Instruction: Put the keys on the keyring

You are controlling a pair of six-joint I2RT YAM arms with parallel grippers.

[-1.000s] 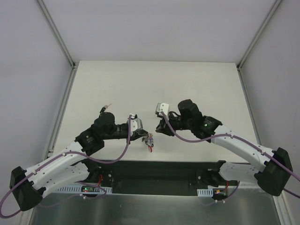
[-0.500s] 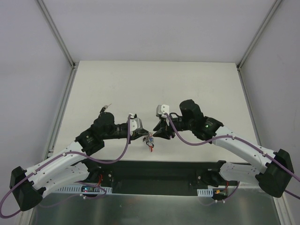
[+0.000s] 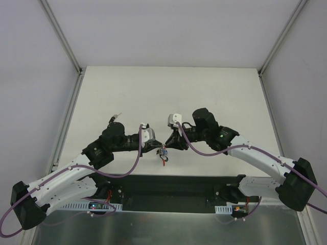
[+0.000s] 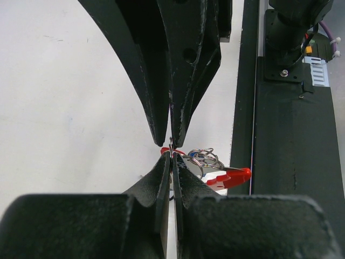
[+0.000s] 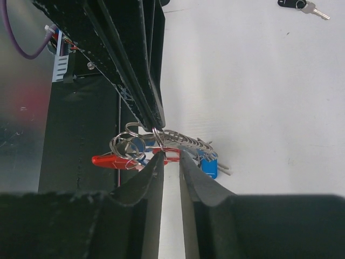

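And here we are, nose to nose over the near edge of the table [image 3: 204, 92]: the left gripper [image 3: 156, 146] comes in from nine o'clock and the right gripper [image 3: 171, 143] from three o'clock. The left is clamped tight on the wire of the keyring [image 5: 125, 141], holding it by the rim with the chain [image 5: 186, 141] trailing toward three o'clock in the right wrist view. The blue key [image 5: 208, 166] dangles at the far end of that bundle. A red piece [image 4: 233, 177], tag or clip I can't say, juts out at four o'clock from the pinch in the left wrist view. The right fingers show a narrow gap with a bit of red between the tips, and I can't tell whether they bite on it. The black key [image 5: 295, 4] lies alone on the table, well apart at ten o'clock. This looks like the threading step, so the left should hold rock steady while the right takes the key by its head, not the chain. From there, feed the hole onto the split in the coil and walk it round in small turns. Yank, and the ring slips the pinch.
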